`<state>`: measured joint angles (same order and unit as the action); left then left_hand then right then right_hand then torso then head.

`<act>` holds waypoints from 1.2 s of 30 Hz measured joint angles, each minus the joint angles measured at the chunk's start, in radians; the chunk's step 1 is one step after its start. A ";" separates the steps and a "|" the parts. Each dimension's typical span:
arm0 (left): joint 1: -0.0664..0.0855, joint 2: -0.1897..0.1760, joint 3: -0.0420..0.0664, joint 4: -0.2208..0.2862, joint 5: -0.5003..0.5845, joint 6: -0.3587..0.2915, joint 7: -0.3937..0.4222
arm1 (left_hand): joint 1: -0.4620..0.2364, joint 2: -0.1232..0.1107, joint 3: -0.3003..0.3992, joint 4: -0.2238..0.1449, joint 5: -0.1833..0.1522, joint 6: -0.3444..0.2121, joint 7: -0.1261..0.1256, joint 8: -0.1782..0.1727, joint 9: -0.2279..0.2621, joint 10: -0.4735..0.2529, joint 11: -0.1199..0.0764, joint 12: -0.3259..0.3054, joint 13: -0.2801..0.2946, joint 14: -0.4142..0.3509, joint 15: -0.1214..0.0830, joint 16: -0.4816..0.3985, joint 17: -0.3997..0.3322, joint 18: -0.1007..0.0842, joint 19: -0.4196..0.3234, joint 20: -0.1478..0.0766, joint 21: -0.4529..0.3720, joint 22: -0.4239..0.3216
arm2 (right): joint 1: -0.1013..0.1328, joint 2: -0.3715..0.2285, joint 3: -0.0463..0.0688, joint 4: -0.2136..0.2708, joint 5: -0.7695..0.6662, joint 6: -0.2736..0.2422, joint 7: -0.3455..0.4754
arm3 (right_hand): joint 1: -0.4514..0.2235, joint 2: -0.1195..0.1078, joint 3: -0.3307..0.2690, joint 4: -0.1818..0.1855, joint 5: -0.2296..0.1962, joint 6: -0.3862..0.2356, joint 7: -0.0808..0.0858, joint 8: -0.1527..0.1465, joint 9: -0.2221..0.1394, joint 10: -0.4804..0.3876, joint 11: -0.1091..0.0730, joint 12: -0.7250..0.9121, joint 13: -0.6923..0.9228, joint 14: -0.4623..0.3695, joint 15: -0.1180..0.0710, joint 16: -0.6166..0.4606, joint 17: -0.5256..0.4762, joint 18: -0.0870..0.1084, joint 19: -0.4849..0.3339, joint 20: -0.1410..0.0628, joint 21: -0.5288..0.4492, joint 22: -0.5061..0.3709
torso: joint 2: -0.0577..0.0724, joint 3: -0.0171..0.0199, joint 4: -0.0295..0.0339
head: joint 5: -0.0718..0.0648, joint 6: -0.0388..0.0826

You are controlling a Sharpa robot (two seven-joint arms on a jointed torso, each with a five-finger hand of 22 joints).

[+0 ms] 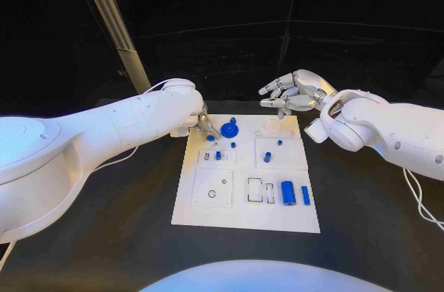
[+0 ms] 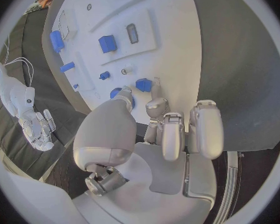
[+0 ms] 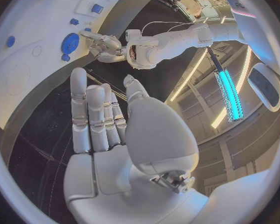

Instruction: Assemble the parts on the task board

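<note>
The task board (image 1: 248, 218), a white plate, lies in the middle of the head view on the black table (image 1: 111, 240), a little below the centre of the frame. Small blue parts stand or lie on it: a round blue gear (image 1: 230, 130) near the upper left corner of the board, a small blue peg (image 1: 233, 120) just above it, a short blue peg (image 1: 267, 156) in the upper right block, a small blue piece (image 1: 217, 155) in the block at the middle left, and a blue cylinder (image 1: 289, 193) with a flat blue bar (image 1: 305, 195) beside it at the lower right of the board. The left hand (image 1: 203, 124) is at the upper left corner of the board, just beside the gear. In the left wrist view one of its fingers (image 2: 156, 92) points down close to a small blue block (image 2: 144, 85) on the board, and the other fingers are curled near the palm; I cannot tell if the fingertip really touches the block or the board, and I see nothing held in this hand. The right hand (image 1: 294, 92) is above the upper right corner of the board, over the black table, apart from the board. Its fingers (image 3: 84, 114) are stretched, lying side by side, and it holds nothing.
</note>
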<state>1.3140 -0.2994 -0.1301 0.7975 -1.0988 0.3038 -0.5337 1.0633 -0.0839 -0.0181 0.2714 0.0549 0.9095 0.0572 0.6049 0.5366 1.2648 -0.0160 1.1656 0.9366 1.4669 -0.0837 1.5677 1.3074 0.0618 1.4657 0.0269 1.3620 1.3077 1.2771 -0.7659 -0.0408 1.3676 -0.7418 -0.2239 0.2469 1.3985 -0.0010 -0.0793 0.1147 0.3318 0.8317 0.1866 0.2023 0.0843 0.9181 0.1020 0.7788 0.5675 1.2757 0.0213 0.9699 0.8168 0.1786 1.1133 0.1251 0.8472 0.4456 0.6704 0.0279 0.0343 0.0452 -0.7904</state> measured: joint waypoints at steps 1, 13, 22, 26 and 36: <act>0.000 0.000 0.000 0.000 0.000 0.003 0.000 | 0.009 -0.001 -0.001 -0.001 0.000 0.000 0.000 0.000 0.000 0.000 0.000 0.000 0.000 0.000 0.000 0.000 0.000 0.000 0.000 0.000 0.000 0.000 | 0.000 0.000 0.000 0.000 0.000 0.000 0.000 | 0.000 0.000 0.000 0.000 0.000 0.000 0.000 0.000 0.000 0.000 0.000 0.002 -0.001 0.000 0.000 0.000 0.000 0.000 0.000 0.000 0.000 0.000 | 0.000 0.0000 0.0001 | 0.000 0.000; 0.000 0.001 0.000 0.001 -0.003 0.020 -0.001 | 0.062 0.006 -0.022 -0.016 0.000 0.000 0.000 0.000 -0.002 -0.004 0.004 0.000 -0.004 0.000 0.000 0.000 0.000 0.000 0.000 0.000 -0.005 0.000 | 0.000 0.002 0.000 0.000 0.000 0.002 -0.001 | 0.000 0.000 0.000 0.000 0.000 0.000 0.000 0.000 0.000 0.000 0.000 0.002 -0.001 -0.004 0.004 0.000 0.000 0.000 0.000 0.000 0.000 0.000 | 0.000 -0.0001 0.0000 | 0.002 -0.003; 0.000 0.002 0.000 0.001 -0.004 0.017 -0.001 | 0.080 0.017 -0.027 -0.022 0.000 -0.007 0.000 0.000 -0.004 -0.004 0.004 0.000 -0.007 0.000 0.000 0.000 0.000 0.000 0.000 0.000 -0.005 0.000 | 0.000 0.002 0.000 0.000 0.000 0.002 -0.001 | 0.000 0.000 0.000 0.000 0.004 0.000 0.000 0.004 0.000 0.000 0.000 0.002 -0.001 -0.004 0.004 0.000 0.000 0.000 0.000 0.000 0.000 0.000 | 0.000 -0.0001 0.0000 | 0.000 -0.002; 0.000 0.002 0.000 0.001 -0.004 0.012 0.000 | 0.094 0.031 -0.023 -0.026 0.000 -0.007 0.000 0.004 -0.004 -0.004 0.004 0.000 -0.008 0.000 0.000 0.000 0.000 0.000 0.000 0.000 -0.005 0.000 | 0.000 0.002 0.000 0.000 0.000 0.002 -0.001 | 0.000 0.000 0.000 0.000 0.004 0.000 0.000 0.004 0.000 0.000 0.000 0.002 -0.001 -0.004 0.004 0.000 0.000 0.000 0.000 0.000 0.000 0.000 | 0.000 -0.0001 -0.0001 | 0.001 -0.002; 0.000 0.005 0.000 -0.001 -0.004 0.002 0.011 | 0.202 0.088 0.029 -0.087 -0.001 -0.020 0.005 -0.003 -0.017 -0.011 0.004 0.000 -0.016 0.000 0.000 0.000 0.000 0.000 0.000 0.000 -0.005 0.000 | 0.000 0.002 0.000 0.000 0.000 0.003 -0.002 | 0.000 0.000 0.000 0.000 0.004 0.000 0.000 0.004 0.000 0.000 0.000 0.002 -0.001 -0.004 0.004 0.000 0.000 0.000 0.000 0.000 0.000 0.000 | -0.001 -0.0001 -0.0006 | 0.002 -0.004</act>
<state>1.3141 -0.2944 -0.1301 0.7970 -1.1033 0.3062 -0.5228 1.2651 0.0040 0.0113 0.1846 0.0536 0.8896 0.0623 0.6016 0.5198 1.2538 -0.0122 1.1656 0.9203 1.4669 -0.0838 1.5677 1.3074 0.0618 1.4657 0.0269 1.3565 1.3078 1.2771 -0.7636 -0.0408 1.3675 -0.7421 -0.2214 0.2448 1.3985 -0.0009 -0.0793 0.1146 0.3356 0.8318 0.1865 0.2060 0.0841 0.9182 0.1020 0.7811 0.5663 1.2720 0.0250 0.9699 0.8170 0.1786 1.1134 0.1251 0.8472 0.4453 0.6699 0.0278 0.0337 0.0471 -0.7940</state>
